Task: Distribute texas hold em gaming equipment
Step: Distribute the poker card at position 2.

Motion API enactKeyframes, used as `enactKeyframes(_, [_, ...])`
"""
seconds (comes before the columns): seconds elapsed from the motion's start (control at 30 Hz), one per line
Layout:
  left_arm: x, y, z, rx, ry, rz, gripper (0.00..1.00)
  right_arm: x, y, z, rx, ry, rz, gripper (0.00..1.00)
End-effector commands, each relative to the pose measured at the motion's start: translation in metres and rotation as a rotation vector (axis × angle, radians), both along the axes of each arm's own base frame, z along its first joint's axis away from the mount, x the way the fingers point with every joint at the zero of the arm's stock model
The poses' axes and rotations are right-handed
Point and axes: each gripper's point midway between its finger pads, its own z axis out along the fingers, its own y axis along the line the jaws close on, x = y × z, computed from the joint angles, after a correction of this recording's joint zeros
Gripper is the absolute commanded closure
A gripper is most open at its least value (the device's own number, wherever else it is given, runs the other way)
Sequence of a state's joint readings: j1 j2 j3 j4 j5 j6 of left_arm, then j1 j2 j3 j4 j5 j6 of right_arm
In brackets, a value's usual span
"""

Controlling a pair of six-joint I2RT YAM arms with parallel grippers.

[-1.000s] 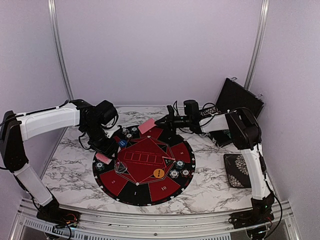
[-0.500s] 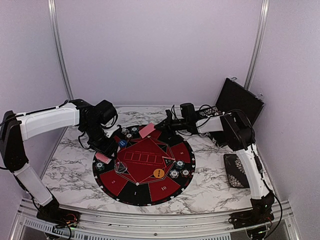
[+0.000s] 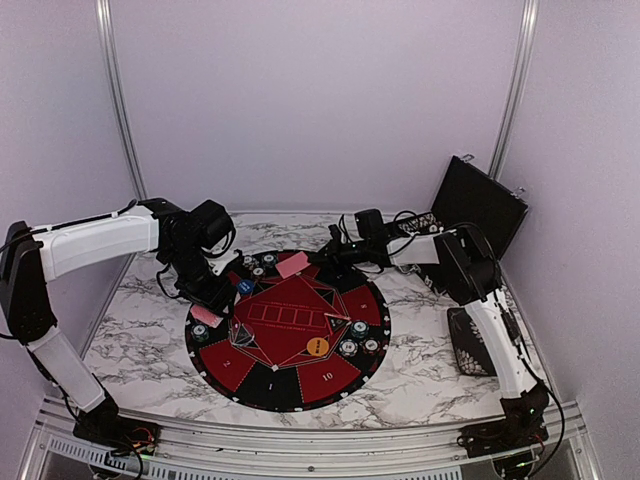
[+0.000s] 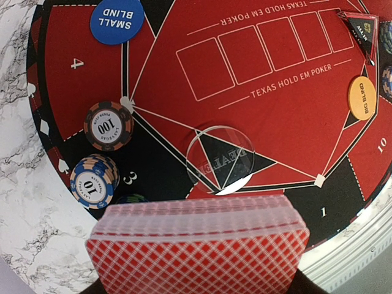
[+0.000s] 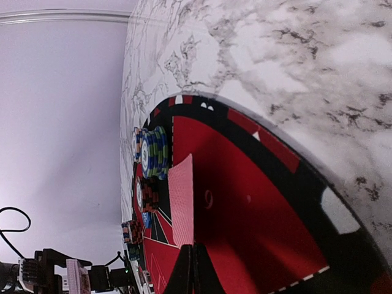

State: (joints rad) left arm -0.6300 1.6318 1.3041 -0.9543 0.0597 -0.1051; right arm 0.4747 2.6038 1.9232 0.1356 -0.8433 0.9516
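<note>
I'm pinching a single red-backed card [image 5: 182, 202] by its edge with my right gripper [image 5: 193, 252], jaws fully closed on it, holding it just over the far rim of the round poker mat [image 3: 300, 385]. My left gripper [image 3: 212, 300] is clamping the red-backed deck [image 4: 199, 248] across its width at the mat's left edge, jaws part-way apart around the stack. Chip stacks are sitting on the mat: a black 100 stack [image 4: 108, 125] and a blue 10 stack [image 4: 94, 182] on its left segments, more chips [image 3: 357, 338] on its right side. The blue small blind disc [image 4: 117, 19] is lying at the mat's far left, the orange big blind disc [image 4: 362, 97] right of centre, and a clear dealer button [image 4: 220, 160] near the middle. The card is looking thin, light, bendy and slick, so I'm judging an edge pinch is the only hold, and it could flutter or slide on release. The deck is stiff as a block but could shear; chips seem heavier and best taken by the rim.
</note>
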Motion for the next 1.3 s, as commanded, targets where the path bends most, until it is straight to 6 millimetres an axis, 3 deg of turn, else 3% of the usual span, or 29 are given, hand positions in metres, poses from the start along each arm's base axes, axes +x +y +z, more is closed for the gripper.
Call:
enactKeyframes(0.0, [-0.001, 0.002, 0.010, -0.014, -0.015, 0.001, 0.50, 0.004, 0.003, -0.004, -0.062, -0.043, 0.001, 1.00])
enactKeyframes(0.2, [-0.001, 0.002, 0.010, -0.015, -0.013, 0.000, 0.50, 0.004, 0.003, -0.011, -0.191, -0.096, 0.000, 0.96])
enactKeyframes(0.5, [-0.001, 0.001, 0.009, -0.018, -0.007, -0.002, 0.50, 0.004, 0.002, -0.015, -0.391, -0.196, -0.007, 0.68])
enactKeyframes(0.73, [-0.002, 0.000, 0.008, -0.022, -0.002, -0.001, 0.50, 0.002, -0.011, -0.014, -0.493, -0.230, -0.026, 0.49])
enactKeyframes(0.97, [-0.001, -0.002, 0.008, -0.026, 0.002, -0.002, 0.50, -0.007, -0.019, 0.004, -0.490, -0.267, -0.037, 0.25])
enactKeyframes(1.27, [-0.002, -0.005, 0.007, -0.032, 0.012, -0.006, 0.50, -0.025, -0.029, 0.043, -0.444, -0.312, -0.057, 0.17])
